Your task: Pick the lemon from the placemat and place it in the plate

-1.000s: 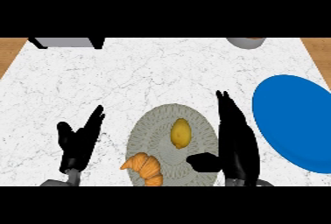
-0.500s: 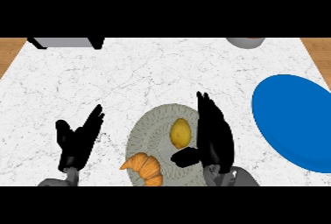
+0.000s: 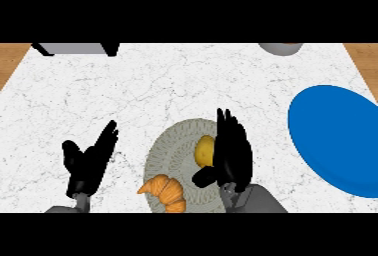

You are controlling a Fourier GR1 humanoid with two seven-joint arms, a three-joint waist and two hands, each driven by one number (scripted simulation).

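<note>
The right hand [image 3: 230, 155] is hovering over the right part of the placemat [image 3: 166, 150], fingers extended straight toward the far edge and thumb projecting leftward, released and grasping nothing. The lemon [image 3: 204, 150] is lying on the placemat, just beside the fingers and above the thumb. The blue plate [image 3: 332, 135] is sitting well apart at right. The left hand [image 3: 87, 162] is resting open at lower left.
</note>
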